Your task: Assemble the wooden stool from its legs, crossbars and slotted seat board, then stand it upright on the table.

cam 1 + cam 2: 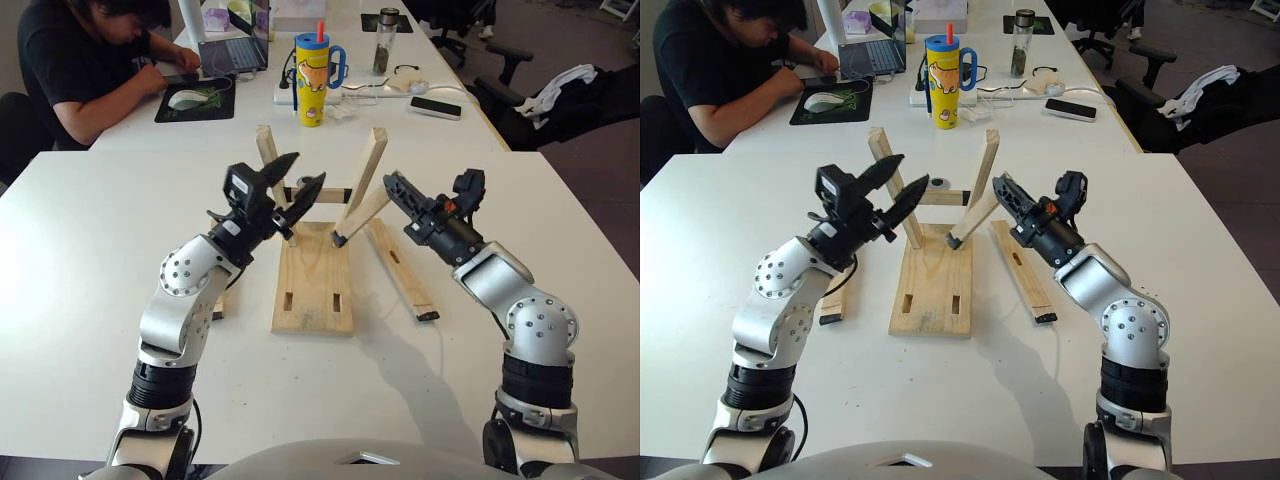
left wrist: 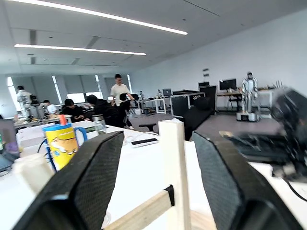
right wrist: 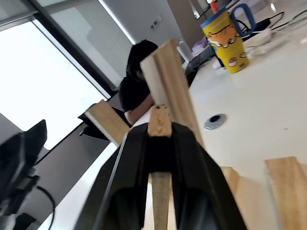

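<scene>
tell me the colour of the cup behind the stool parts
The cup is yellow with a blue lid and handle; clearest in left eye view.

Seat board point(image 1: 313, 285) and leg point(image 1: 358, 218) pale wood, leg's end cap black, counter point(image 1: 90, 250) white, left claw point(image 1: 304, 172) and right claw point(image 1: 392, 185) black with mesh-textured pads point(image 2: 91, 191), mug point(image 1: 312, 82) yellow with blue handle

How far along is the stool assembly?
Done: two legs, joined by a crossbar, stand at the far end of the seat board. In hand: the right gripper, jaws shut, holds a wooden piece slanting onto it; the left gripper, jaws open, is near the legs. Left: the loose pieces on either side of the board, then standing the stool upright.
</scene>
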You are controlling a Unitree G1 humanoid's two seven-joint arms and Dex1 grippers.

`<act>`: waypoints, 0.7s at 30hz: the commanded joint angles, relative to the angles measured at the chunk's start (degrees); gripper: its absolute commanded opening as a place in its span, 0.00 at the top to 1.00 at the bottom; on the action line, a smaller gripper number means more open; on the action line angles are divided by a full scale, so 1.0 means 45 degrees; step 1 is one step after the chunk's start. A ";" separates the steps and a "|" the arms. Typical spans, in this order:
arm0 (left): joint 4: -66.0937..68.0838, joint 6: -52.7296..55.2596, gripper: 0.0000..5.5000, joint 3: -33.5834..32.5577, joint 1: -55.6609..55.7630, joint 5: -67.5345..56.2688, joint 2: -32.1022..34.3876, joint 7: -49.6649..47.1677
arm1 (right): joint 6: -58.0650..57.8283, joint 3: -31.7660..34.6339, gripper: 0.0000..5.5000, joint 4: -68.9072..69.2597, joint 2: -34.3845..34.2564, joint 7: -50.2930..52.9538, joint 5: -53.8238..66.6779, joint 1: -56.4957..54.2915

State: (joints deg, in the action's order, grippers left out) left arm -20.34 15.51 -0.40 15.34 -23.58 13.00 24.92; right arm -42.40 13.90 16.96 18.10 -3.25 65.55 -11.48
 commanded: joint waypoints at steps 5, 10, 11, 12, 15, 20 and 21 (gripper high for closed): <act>-0.0151 0.0250 0.51 -0.0085 -0.0624 -0.0293 -0.0526 -0.0626 | 0.1731 0.0478 0.92 -0.0999 0.0392 -0.0579 -0.2856 0.0109; -0.0027 0.0284 0.51 0.0079 -0.0486 -0.0208 -0.0595 -0.0769 | 0.2193 0.0158 0.92 -0.1699 0.0124 -0.0897 -0.4087 0.0162; 0.0000 0.0303 0.51 0.0067 -0.0463 -0.0198 -0.0561 -0.0759 | 0.2235 0.0207 0.92 -0.1713 0.0089 -0.0916 -0.4249 0.0231; 0.0025 0.0312 0.51 0.0043 -0.0457 -0.0204 -0.0544 -0.0741 | 0.2245 0.0242 0.92 -0.1724 0.0042 -0.0962 -0.4359 0.0295; 0.0041 0.0325 0.51 0.0008 -0.0470 -0.0211 -0.0516 -0.0726 | 0.2244 0.0296 0.92 -0.1796 -0.0120 -0.1068 -0.4533 0.0383; 0.0044 0.0351 0.51 0.0018 -0.0432 -0.0195 -0.0490 -0.0714 | 0.2153 0.0205 0.92 -0.1702 -0.0273 -0.1214 -0.4889 0.0433; 0.0058 0.0341 0.51 0.0019 -0.0429 -0.0177 -0.0475 -0.0705 | 0.2133 0.0189 0.92 -0.1710 -0.0324 -0.1248 -0.4946 0.0456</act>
State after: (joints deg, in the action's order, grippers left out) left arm -20.54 16.39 -0.18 13.08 -24.72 10.28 21.73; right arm -32.53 14.96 8.90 17.06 -8.31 43.97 -9.82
